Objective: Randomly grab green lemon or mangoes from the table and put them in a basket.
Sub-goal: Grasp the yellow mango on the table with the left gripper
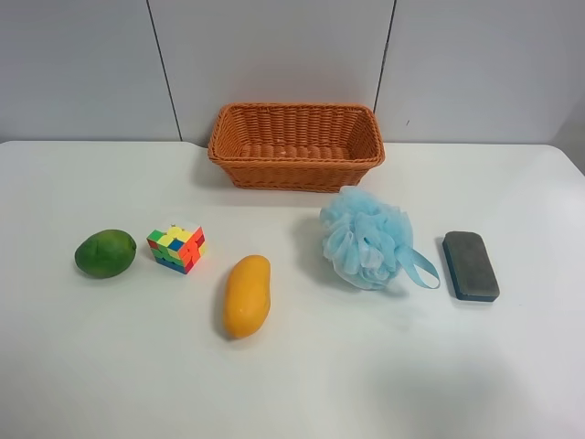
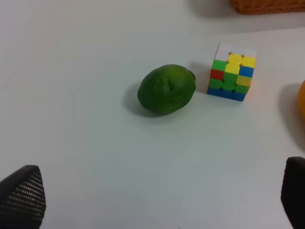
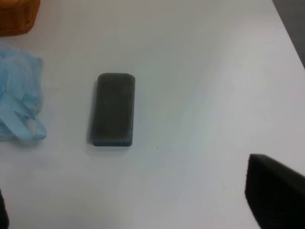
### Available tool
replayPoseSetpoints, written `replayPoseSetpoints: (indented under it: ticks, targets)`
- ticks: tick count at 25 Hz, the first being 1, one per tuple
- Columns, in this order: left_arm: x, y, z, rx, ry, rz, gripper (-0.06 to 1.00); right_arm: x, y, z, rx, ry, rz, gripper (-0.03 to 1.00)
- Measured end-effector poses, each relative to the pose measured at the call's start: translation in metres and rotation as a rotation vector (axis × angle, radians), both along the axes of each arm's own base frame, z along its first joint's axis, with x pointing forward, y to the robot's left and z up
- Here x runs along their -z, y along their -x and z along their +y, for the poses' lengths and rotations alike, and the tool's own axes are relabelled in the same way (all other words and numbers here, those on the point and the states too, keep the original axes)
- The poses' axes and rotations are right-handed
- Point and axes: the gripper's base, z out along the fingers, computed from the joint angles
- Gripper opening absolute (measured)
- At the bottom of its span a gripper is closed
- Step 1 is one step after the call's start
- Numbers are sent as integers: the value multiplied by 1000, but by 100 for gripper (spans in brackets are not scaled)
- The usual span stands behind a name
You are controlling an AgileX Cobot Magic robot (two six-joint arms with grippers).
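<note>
The green lemon [image 1: 105, 253] lies on the white table [image 1: 292, 384] at the exterior high view's left; it also shows in the left wrist view [image 2: 167, 89]. The yellow-orange mango [image 1: 248, 295] lies near the middle; only its edge [image 2: 302, 100] shows in the left wrist view. The wicker basket [image 1: 295, 170] stands at the back and holds nothing that I can see. My left gripper [image 2: 157, 210] is open and empty, well short of the lemon. My right gripper [image 3: 138, 210] is open and empty. Neither arm shows in the exterior high view.
A multicoloured puzzle cube [image 1: 176, 249] stands between lemon and mango, close beside the lemon [image 2: 232, 72]. A light-blue bath pouf [image 1: 367, 238] and a dark grey eraser block [image 1: 470, 265] lie at the exterior high view's right; the block [image 3: 113, 109] lies ahead of my right gripper.
</note>
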Motion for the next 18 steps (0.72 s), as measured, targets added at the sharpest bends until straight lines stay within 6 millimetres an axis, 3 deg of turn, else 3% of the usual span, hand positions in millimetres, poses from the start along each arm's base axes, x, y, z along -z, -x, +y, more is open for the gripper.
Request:
replayPoseSetpoints:
  ticks: [18]
  targets:
    - [0,0,0,0,0,0,99,0,0,0,0,0,0,99]
